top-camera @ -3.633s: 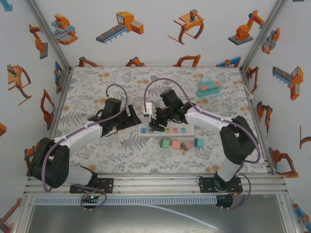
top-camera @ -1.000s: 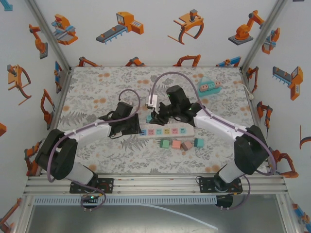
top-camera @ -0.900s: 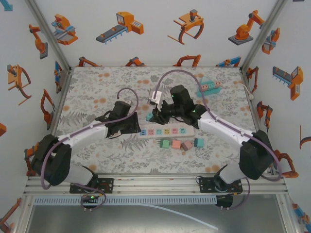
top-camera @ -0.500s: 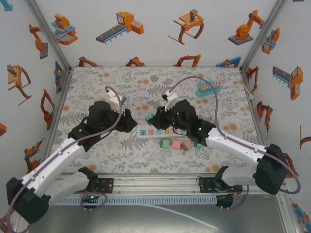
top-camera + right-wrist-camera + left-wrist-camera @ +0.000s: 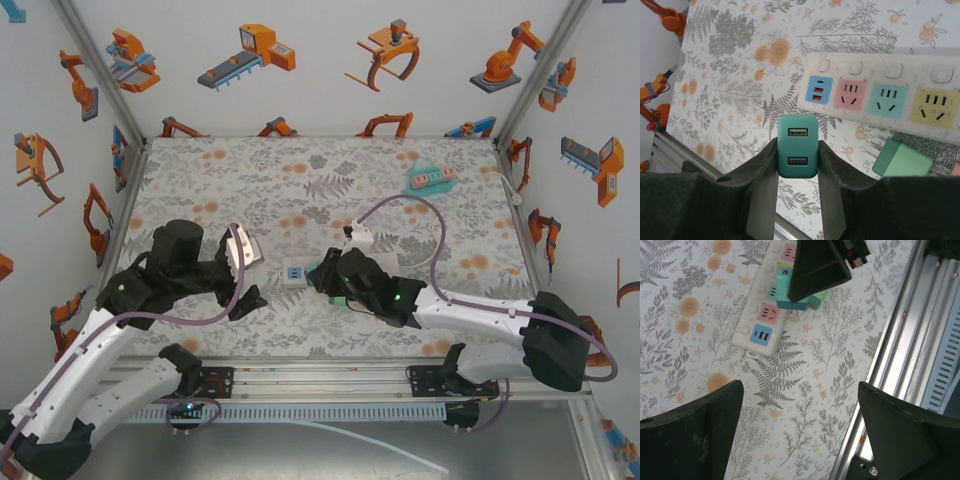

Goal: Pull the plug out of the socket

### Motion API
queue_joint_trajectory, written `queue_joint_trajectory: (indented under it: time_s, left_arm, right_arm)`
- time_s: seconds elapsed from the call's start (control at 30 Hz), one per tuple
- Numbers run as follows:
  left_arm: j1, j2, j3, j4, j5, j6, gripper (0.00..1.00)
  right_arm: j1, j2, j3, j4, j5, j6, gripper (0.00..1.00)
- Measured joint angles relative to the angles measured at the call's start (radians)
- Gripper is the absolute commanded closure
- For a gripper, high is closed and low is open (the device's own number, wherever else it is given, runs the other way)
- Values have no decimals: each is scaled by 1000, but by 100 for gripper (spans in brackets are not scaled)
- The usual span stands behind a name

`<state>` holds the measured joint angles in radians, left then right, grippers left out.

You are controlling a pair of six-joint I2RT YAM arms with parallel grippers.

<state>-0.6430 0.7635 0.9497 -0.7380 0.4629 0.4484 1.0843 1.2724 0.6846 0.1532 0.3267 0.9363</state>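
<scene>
My right gripper is shut on a teal plug with two USB ports, held clear of the white socket strip and a little above the table. From above, the right gripper hangs over the strip, which the arm mostly hides. My left gripper stands open with nothing between its fingers, over bare tablecloth near the front rail. In the left wrist view the strip lies ahead, with the teal plug above it. The left gripper sits left of the strip.
A second, paler green plug lies on the cloth beside the strip, prongs pointing sideways. The aluminium front rail runs close on the near side. A small teal strip and a white cable lie at the back right.
The left gripper has opened and drawn back to the near left. The right arm has moved a little with the teal plug, still near the strip's sockets.
</scene>
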Motion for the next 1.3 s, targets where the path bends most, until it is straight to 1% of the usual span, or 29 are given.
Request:
queue_joint_trajectory:
  time_s: [0.1, 0.17, 0.2, 0.33, 0.47, 0.67, 0.83, 0.9, 1.3]
  left_arm:
    - [0, -9, -10, -26, 28, 56, 5]
    - [-3, -3, -11, -40, 42, 76, 1]
    - [-4, 2, -11, -42, 48, 83, 3]
    - [-5, 29, -11, -45, 53, 93, 3]
    - [-5, 31, -17, -39, 55, 99, 3]
    - [-5, 18, -43, -24, 58, 100, 3]
    - [-5, 19, -43, -14, 58, 99, 3]
    - [-6, 19, -43, -12, 58, 99, 3]
    - [-18, 32, -43, -10, 57, 98, 3]
  right_arm:
    - [7, 55, -23, 39, 27, 46, 88]
    - [8, 93, -32, 59, 34, 68, 88]
    - [8, 115, -36, 71, 34, 79, 88]
    - [15, 174, -48, 109, 34, 115, 87]
    - [19, 214, -61, 156, 34, 136, 85]
    - [19, 272, -72, 209, 33, 159, 77]
    - [19, 283, -75, 215, 34, 176, 63]
    - [19, 283, -75, 210, 34, 182, 59]
    - [19, 284, -75, 176, 34, 194, 52]
